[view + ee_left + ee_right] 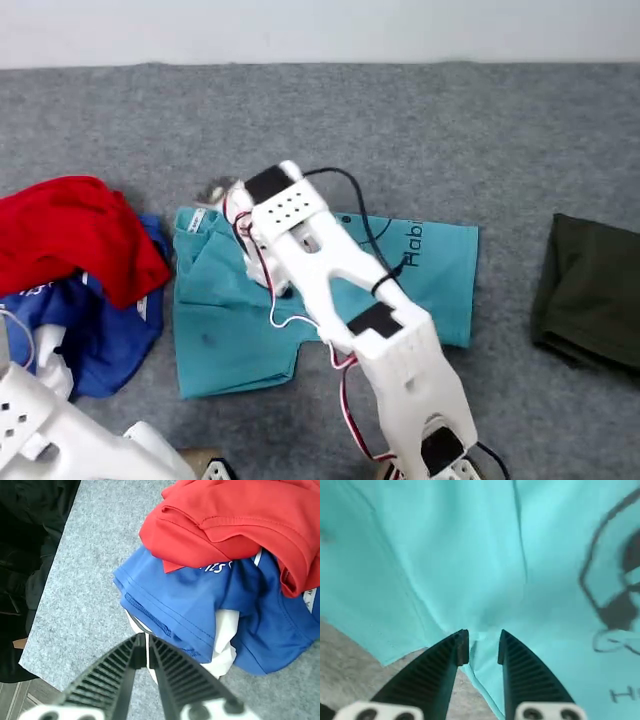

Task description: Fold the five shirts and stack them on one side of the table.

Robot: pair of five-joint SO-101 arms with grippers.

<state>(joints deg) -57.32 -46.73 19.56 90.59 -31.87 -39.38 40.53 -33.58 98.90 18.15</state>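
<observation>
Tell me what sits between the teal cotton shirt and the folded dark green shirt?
Bare grey felt tabletop, seen in the high view; the teal cotton shirt and folded dark green shirt lie apart.

this looks like a robotics lab or test bench, not a home. the landmark is a table (520,140) covered edge to edge in grey felt-like matting. over it stretch two white plastic arms (400,350) with bare red and white wires (347,405) looped along them. behind the table runs a plain white wall (320,30). past its edge lies wood-look flooring (12,705). loose clothes lie on the table, with a teal shirt (220,330) at its middle.
</observation>
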